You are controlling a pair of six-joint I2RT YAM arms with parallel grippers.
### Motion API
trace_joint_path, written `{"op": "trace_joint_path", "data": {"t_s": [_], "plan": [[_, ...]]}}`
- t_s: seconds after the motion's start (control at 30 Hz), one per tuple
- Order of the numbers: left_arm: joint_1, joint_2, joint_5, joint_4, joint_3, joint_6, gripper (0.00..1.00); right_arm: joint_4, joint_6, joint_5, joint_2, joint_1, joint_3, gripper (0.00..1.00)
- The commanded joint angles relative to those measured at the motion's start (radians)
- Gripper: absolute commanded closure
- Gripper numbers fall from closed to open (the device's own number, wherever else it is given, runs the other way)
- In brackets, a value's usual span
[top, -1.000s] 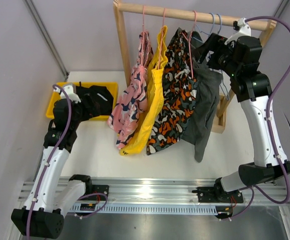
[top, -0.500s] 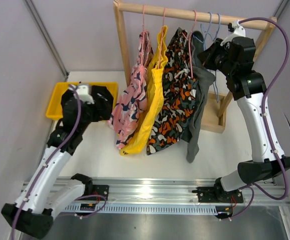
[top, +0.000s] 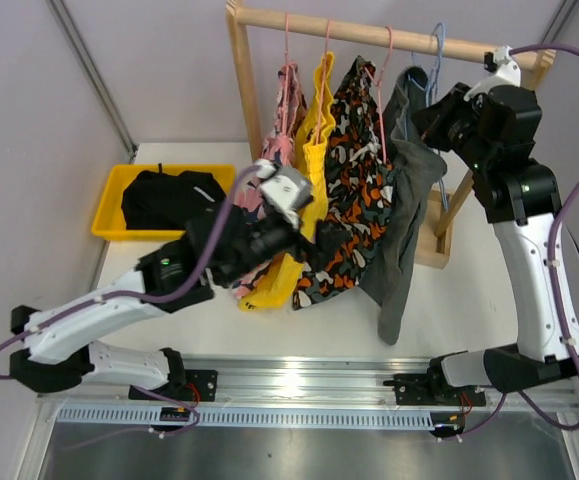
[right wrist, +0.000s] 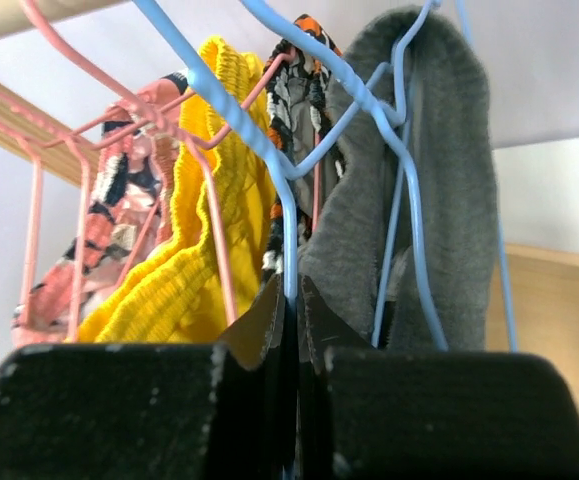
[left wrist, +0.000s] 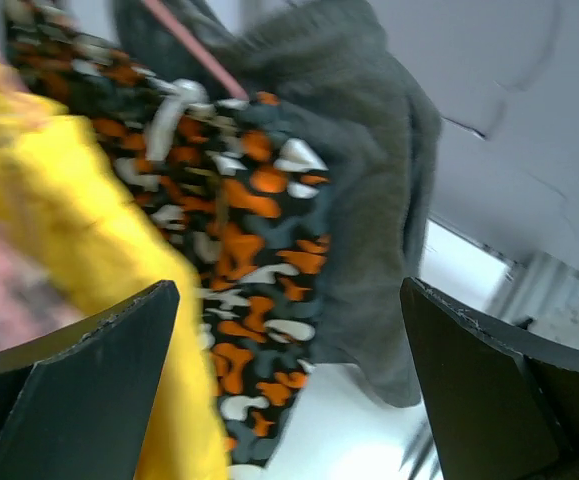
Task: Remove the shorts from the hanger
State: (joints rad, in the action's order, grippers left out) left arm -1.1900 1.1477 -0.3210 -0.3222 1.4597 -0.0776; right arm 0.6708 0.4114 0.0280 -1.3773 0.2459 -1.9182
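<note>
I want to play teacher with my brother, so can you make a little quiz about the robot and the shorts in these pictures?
1. True or false: the black shorts lie in the yellow bin.
2. What is the right pincer shut on? A) a blue hanger B) a towel C) nothing
3. Fill in: the left pincer, near the camouflage shorts, stands ____.
Key: 1 true; 2 A; 3 open.

From my seat the grey shorts (right wrist: 449,200) look like fuzzy matt fleece, the blue hanger (right wrist: 209,87) glossy coated wire, the rack (top: 369,30) bare smooth wood, the right fingers (right wrist: 119,410) scuffed matt black plastic.
</note>
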Motion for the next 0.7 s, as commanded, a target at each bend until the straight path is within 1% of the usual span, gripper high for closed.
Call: {"op": "trace_joint_path", "data": {"t_s": [0.0,0.07,0.1,0.23,0.4,0.67], "plan": [[-0.095,0.112,0.037,0.099,0.031,0.042,0.01,-0.060,0.038,-0.022,0.148,0.027,0.027,1.00],[-0.141,0.168,0.066,0.132,0.040,0.038,0.00,-0.051,0.046,-0.022,0.175,0.032,0.047,1.00],[-0.152,0.187,0.082,0.164,0.053,0.023,0.01,-0.044,0.046,-0.019,0.178,0.032,0.050,1.00],[-0.197,0.268,0.143,0.209,0.091,0.001,0.00,-0.027,0.046,-0.013,0.187,0.033,0.054,1.00],[-0.209,0.337,0.161,0.238,0.123,-0.017,0.01,-0.036,0.053,-0.002,0.187,0.035,0.064,1.00],[-0.212,0.377,0.188,0.299,0.128,-0.045,0.01,-0.045,0.084,0.007,0.192,0.039,0.090,1.00]]}}
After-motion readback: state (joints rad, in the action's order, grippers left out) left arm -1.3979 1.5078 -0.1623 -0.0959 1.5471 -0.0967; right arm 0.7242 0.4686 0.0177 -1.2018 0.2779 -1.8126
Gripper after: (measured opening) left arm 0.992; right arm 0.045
